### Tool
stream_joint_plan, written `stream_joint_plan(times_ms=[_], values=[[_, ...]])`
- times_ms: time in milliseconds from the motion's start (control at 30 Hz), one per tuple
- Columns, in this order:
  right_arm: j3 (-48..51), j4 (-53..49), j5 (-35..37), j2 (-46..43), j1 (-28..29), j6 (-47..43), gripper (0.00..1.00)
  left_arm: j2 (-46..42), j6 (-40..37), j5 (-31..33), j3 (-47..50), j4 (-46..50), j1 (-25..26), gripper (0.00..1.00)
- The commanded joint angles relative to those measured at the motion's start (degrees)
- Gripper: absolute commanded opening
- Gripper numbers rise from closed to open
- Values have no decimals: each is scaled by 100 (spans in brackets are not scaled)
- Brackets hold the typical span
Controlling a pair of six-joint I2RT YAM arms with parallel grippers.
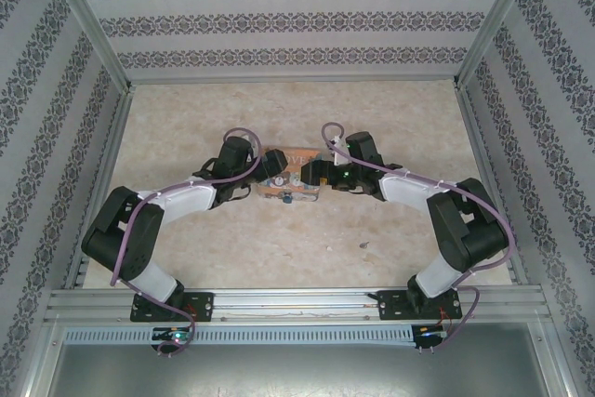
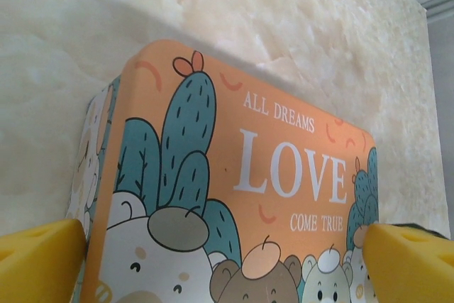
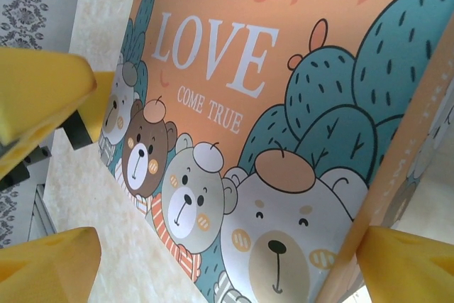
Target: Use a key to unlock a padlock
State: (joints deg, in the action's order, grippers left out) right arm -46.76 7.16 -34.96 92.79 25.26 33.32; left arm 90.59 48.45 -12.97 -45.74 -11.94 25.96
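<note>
L gripper [image 2: 227, 267] spread astride tin [image 2: 284, 175]; not clamped. Padlock [image 1: 287, 198], blue speck at tin's near edge, btwn arms. R gripper [image 3: 227, 274] spread, holding nothing. Step: prob. steadying tin. Next: key pinched, aligned w/ keyhole.

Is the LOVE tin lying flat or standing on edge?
Lying flat: the tin rests on the table, printed LOVE face up.
</note>
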Motion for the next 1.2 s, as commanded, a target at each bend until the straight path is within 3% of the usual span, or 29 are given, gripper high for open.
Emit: stream_joint_plan(times_ms=[0,300,467,800,1167], values=[[-102,137,-4,62,190,126,93,-15,-86,-290,-183,37,-74,99],[172,-886,1388,-827,22,-7,99,-319,-368,-259,-245,501,-456,99],[184,-2325,2171,-1752,-112,-262,96,-934,-759,65,-139,671,-662,99],[78,-5273,3062,-2971,24,-585,70,-1889,-1565,1312,73,662,-695,99],[930,-5416,3259,-2806,642,-6,49,-2255,-1486,1883,411,577,-695,99]])
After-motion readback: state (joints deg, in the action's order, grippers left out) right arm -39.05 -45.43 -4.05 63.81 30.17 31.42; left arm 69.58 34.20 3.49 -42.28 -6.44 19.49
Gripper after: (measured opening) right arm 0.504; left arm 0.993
